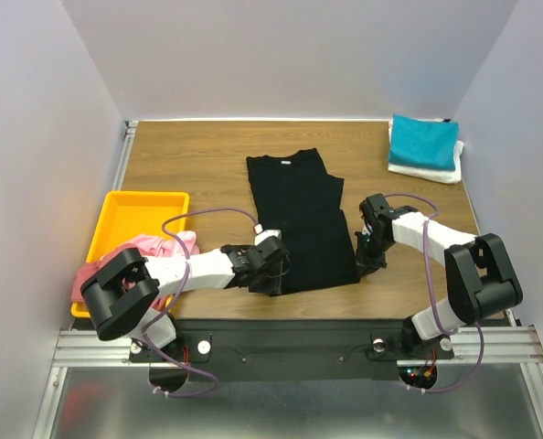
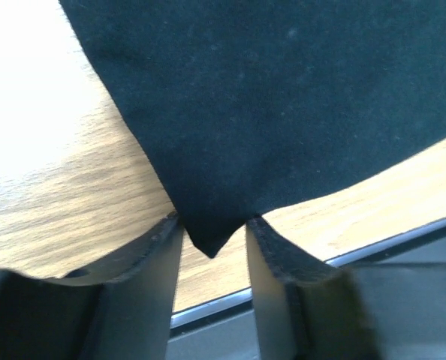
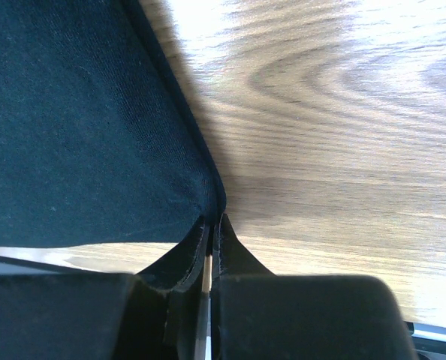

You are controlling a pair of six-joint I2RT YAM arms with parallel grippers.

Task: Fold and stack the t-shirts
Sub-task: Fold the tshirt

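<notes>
The black t-shirt (image 1: pixel 299 219) lies flat on the table, spread out unfolded, collar at the far end. My left gripper (image 1: pixel 267 272) is at its near left corner. In the left wrist view the gripper (image 2: pixel 214 223) is open, with the shirt's pointed corner (image 2: pixel 210 241) lying between the spread fingers. My right gripper (image 1: pixel 370 253) is at the near right corner. In the right wrist view it (image 3: pixel 210 222) is shut on the black shirt's edge (image 3: pixel 95 135). The teal t-shirt (image 1: pixel 424 139) lies folded on the white t-shirt (image 1: pixel 436 171) at the back right.
A yellow tray (image 1: pixel 139 203) stands at the left. The pink t-shirt (image 1: pixel 162 247) and the dusty red t-shirt (image 1: pixel 87 279) lie crumpled at its near end, under my left arm. The table's near metal edge (image 2: pixel 343 259) runs just on the near side of the grippers.
</notes>
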